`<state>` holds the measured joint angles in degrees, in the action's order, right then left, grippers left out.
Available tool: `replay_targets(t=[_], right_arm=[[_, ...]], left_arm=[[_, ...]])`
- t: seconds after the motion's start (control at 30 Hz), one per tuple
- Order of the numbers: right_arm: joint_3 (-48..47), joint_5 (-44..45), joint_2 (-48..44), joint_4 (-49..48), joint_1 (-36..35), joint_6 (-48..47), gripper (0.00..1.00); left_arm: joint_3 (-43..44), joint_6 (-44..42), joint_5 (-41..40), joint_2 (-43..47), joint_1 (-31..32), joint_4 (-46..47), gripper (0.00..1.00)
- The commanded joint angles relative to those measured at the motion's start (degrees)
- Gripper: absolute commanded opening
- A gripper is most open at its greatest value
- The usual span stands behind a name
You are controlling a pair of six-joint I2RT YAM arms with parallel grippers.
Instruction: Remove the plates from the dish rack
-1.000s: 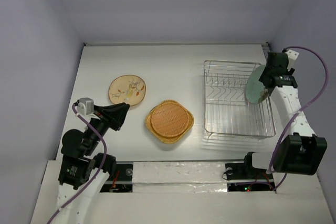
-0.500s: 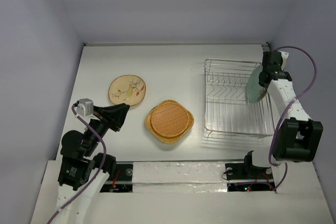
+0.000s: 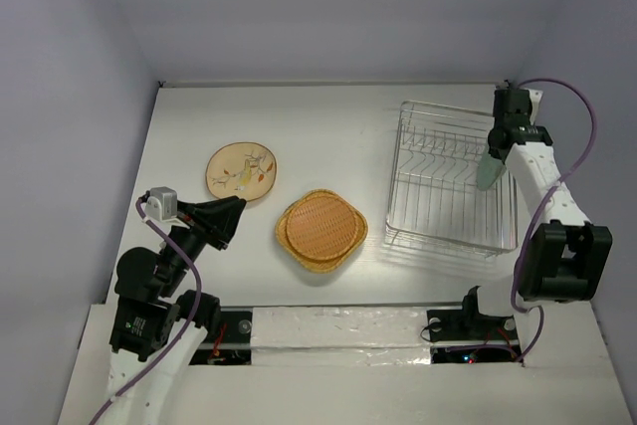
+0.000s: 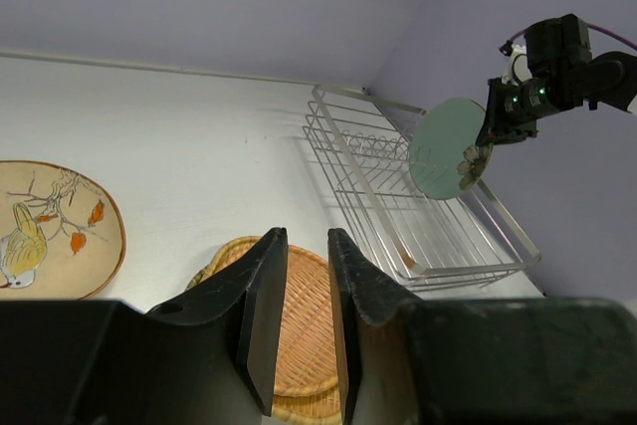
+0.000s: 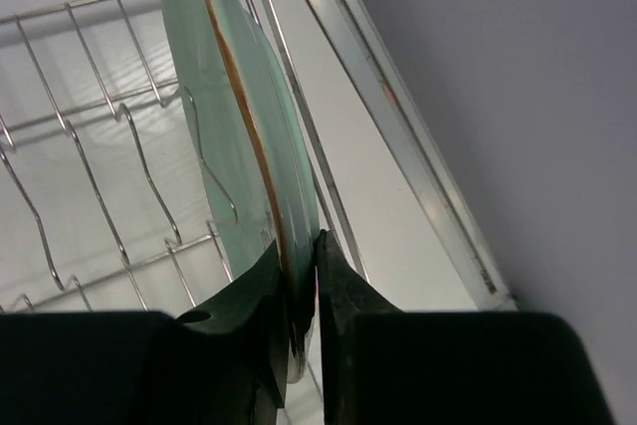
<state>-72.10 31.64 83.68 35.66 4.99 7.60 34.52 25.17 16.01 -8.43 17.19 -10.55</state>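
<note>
Right tool [image 5: 299, 258] pinching pale green plate [image 5: 224, 116] by its rim
Plate on edge, wire dish rack [image 5: 413, 166] just below the tool; left tool [image 4: 307, 246] narrow, holding nothing, orange woven plates [image 4: 307, 345] in front of it

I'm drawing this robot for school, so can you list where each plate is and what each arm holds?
right tool: shut on the pale green plate, held on edge at the dish rack's right side
left tool: open, holding nothing
woven plates: stacked on the table
cream floral plate: flat on the table, left of the woven plates
dish rack: no other plate seen inside
</note>
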Motion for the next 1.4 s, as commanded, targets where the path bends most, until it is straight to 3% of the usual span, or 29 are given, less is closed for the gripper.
replay_targets(t=[0.0,0.37,0.53,0.7,0.8,0.9,1.03,1.23,1.37], right_arm=[[-6.65,6.67,-3.08,0.99,-3.22,-4.77,0.0],[-16.22,23.19,-5.37,3.97,-12.02,-7.69,0.0],[-25.1,21.19,-7.03,8.54,-13.07,-1.63,0.0],[-29.16,9.78,-8.18,8.12,-18.16,3.82,0.0],[-27.32,-0.64,-7.92,4.25,-25.19,8.02,0.0],[-23.54,-14.34,-6.17,-2.68,-31.44,14.08,0.0],[-15.56,-28.54,-2.74,-21.0,-38.12,22.71,0.0],[-15.88,-40.33,12.25,-39.39,-45.94,33.53,0.0],[-22.2,-41.3,23.06,-43.03,-49.46,37.22,0.0]], left_arm=[[0.81,0.14,-0.19,0.34,0.3,2.2,0.2],[0.81,0.15,-0.28,0.43,0.3,2.2,0.21],[0.81,0.15,-0.28,0.43,0.3,2.2,0.21],[0.81,0.23,-0.54,0.25,0.3,2.11,0.21],[0.81,0.32,-0.63,0.25,0.3,2.2,0.21],[0.81,0.41,-1.15,0.43,0.3,2.02,0.21],[0.9,0.49,-1.42,-0.01,0.3,1.93,0.22],[0.81,0.58,-1.86,-0.45,0.3,1.93,0.23],[0.81,0.67,-2.3,-0.45,0.3,1.93,0.25]])
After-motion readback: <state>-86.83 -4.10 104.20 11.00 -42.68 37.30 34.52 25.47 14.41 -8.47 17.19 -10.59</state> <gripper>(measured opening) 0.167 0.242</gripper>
